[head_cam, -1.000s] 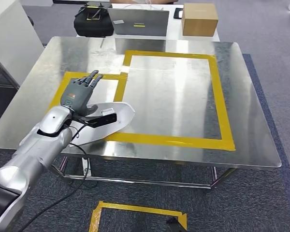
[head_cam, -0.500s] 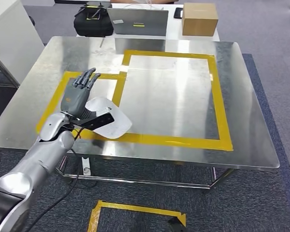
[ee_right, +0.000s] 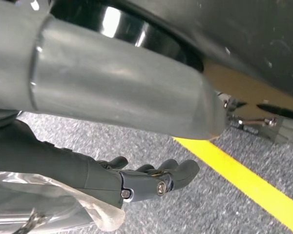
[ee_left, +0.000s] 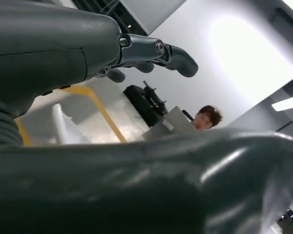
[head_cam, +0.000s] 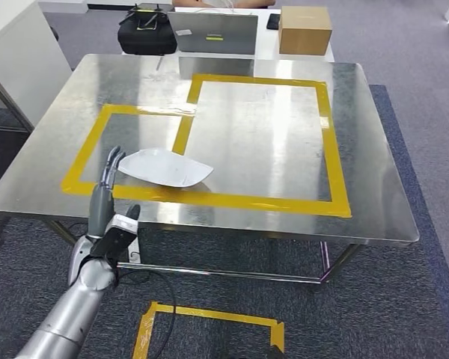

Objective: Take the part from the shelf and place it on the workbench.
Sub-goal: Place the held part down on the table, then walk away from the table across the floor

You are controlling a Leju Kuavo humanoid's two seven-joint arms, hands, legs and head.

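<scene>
The part [head_cam: 165,167], a flat white leaf-shaped piece, lies on the steel workbench [head_cam: 369,164] across the yellow tape between the small and large taped squares. My left hand [head_cam: 106,206] hangs just off the table's front edge, a little below and left of the part, its fingers straight and apart, holding nothing. From the left wrist view the part [ee_left: 64,129] shows pale on the tabletop beyond the spread fingers [ee_left: 156,51]. My right hand [ee_right: 152,180] hangs over the grey carpet with its fingers loosely extended and nothing between them.
Behind the workbench a second table carries a laptop [head_cam: 214,34], a black bag [head_cam: 146,34] and a cardboard box [head_cam: 305,30]. A white cabinet [head_cam: 19,60] stands at the left. Yellow tape [head_cam: 211,321] marks the floor in front. A person [ee_left: 207,117] sits beyond the far table.
My left hand has let go of the part and drawn back and down off the table's front edge. The part now lies flat on the workbench.
</scene>
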